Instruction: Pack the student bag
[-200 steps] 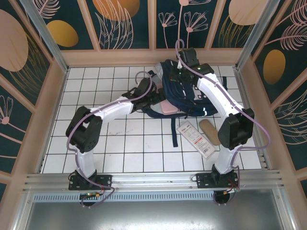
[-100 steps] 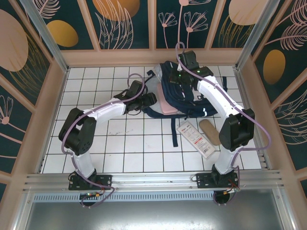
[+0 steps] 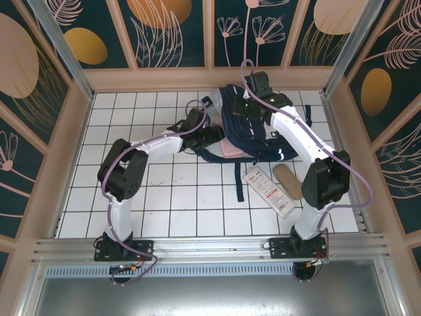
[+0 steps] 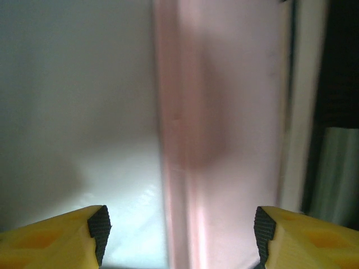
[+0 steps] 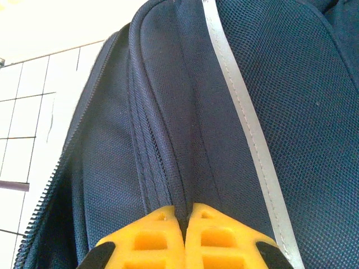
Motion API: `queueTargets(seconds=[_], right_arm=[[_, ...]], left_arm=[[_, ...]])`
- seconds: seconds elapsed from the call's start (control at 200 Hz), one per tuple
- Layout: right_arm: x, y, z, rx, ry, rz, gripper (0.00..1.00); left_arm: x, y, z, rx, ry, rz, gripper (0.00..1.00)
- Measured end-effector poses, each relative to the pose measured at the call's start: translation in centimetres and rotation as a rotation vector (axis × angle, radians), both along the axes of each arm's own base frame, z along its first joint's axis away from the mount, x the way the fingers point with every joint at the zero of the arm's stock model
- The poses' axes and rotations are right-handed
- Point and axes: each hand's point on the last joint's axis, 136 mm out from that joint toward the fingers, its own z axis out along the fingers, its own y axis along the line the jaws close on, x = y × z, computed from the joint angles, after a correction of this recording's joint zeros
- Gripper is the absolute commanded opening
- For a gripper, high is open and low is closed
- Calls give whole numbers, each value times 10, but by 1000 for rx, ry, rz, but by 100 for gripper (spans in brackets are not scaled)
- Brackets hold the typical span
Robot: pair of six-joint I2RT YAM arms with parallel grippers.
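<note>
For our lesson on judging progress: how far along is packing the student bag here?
Done: nothing can be seen fully inside the student bag. In hand: the right gripper is shut on a fold of the bag, and the left gripper, jaws apart, is at the pink flat item by the bag's near edge. Left: the white packet and the tan oval item lie outside the bag.

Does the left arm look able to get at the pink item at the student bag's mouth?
Probably yes. The left gripper is open right in front of the pink item, nothing between; the right gripper, shut on the student bag, is out of its way.
</note>
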Motion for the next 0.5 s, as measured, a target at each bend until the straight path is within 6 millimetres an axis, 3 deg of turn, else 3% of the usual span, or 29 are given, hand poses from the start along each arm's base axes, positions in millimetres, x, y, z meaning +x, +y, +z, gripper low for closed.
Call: queueTargets(seconds=[0.115,0.495], right_arm=[[-2,-2,1,-7,2,-4,0],[-4,-4,1,-11,7,-4,0]], left_arm=[[-13,6,-13,0,34,1,70],[-67,29,3,-29,44,-30,70]])
